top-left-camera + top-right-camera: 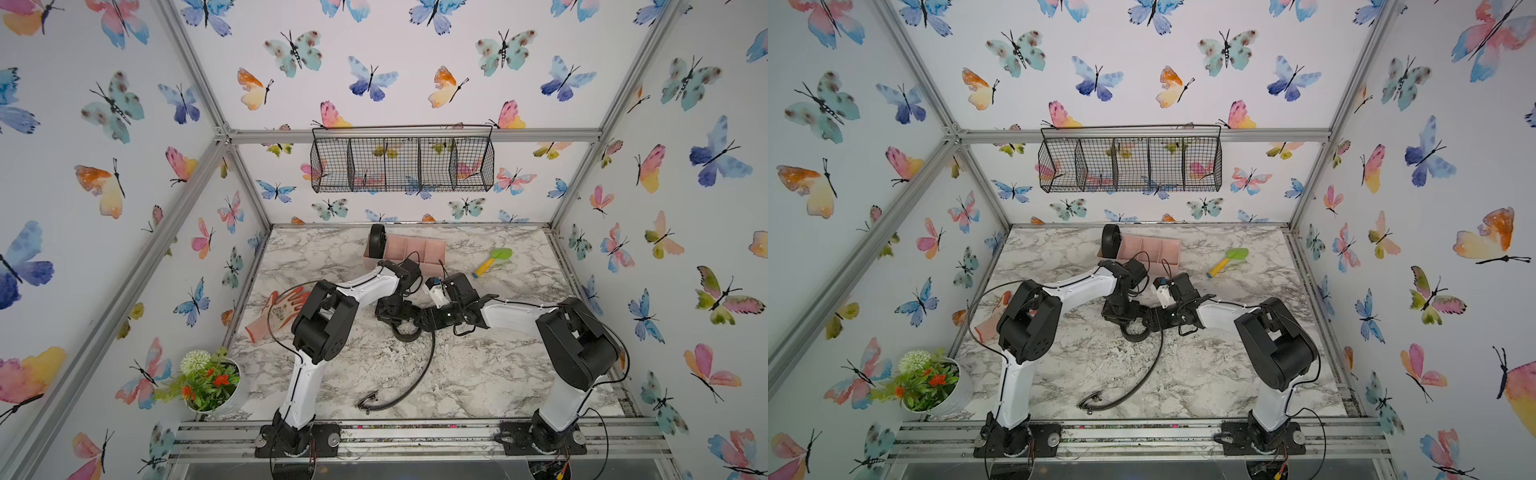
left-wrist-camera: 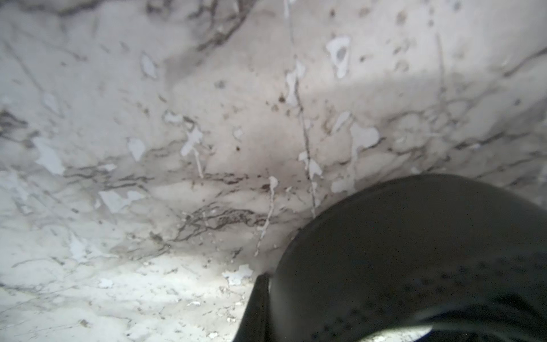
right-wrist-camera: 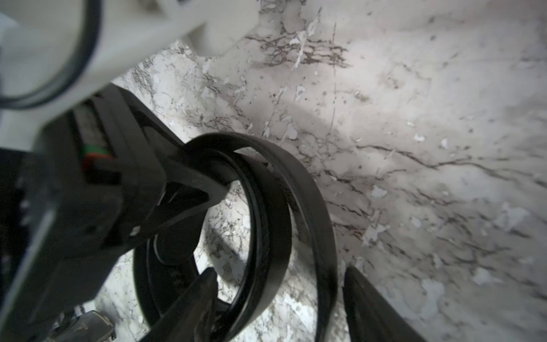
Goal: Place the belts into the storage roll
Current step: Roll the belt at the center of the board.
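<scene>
1. The left gripper (image 3: 219, 186) is pinched together on the wall of a half-wound coil of the loose belt (image 3: 275, 213). One finger is outside the loop and one inside. Its own wrist view shows the same black loop (image 2: 414, 251) close up and blurred.
2. The right gripper (image 3: 280, 269) faces that coil from the right with its fingers (image 3: 370, 299) apart. The outermost turn of the strap passes between them. Whether either finger touches it cannot be told.
3. In both top views the two grippers meet near the middle of the marble table (image 1: 478, 374), where the coil lies flat. From there the rest of the strap curves toward the near edge and ends in a silver buckle (image 1: 368, 402) short of that edge.
4. The storage roll (image 1: 419, 249) lies near the far edge, about midway along it. The rolled belt (image 1: 377, 239) stands on edge at its left end. Whether it sits fully inside the end compartment cannot be told. Three pink compartments show beside it.
5. A green-and-yellow toy shovel (image 1: 492, 261) lies right of the tray, apart from it.
6. A pink and orange glove (image 1: 276, 311) lies at the left edge, partly behind the left arm.
7. A potted plant (image 1: 210, 384) stands at the near left corner.
8. A black wire basket (image 1: 401, 164) hangs on the back wall above the far edge.
</scene>
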Controlling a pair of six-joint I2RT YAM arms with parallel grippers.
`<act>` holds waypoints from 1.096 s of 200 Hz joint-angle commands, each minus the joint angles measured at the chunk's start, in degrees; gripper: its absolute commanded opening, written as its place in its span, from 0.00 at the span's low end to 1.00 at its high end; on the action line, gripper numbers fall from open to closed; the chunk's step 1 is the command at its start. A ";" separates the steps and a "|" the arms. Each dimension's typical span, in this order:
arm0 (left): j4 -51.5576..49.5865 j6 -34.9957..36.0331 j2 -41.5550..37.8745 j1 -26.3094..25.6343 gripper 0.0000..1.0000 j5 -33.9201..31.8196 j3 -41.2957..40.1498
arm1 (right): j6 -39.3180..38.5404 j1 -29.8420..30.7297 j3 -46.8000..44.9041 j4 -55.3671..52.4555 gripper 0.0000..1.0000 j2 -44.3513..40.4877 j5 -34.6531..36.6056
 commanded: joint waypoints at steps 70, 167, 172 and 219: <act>4.74 -5.77 4.95 -1.60 0.05 0.76 -0.60 | 24.27 3.14 -4.76 5.40 0.53 -1.96 -0.48; 9.72 -9.98 0.32 -4.36 0.06 2.29 -8.24 | 23.96 4.90 0.75 -5.01 0.25 0.33 4.45; 10.24 -10.09 0.05 -4.54 0.06 2.44 -8.84 | 23.49 5.03 1.23 -5.53 0.24 0.56 4.89; 12.01 -9.07 -2.77 -5.82 0.17 3.42 -12.58 | 18.29 6.73 5.21 -10.91 0.15 3.93 8.92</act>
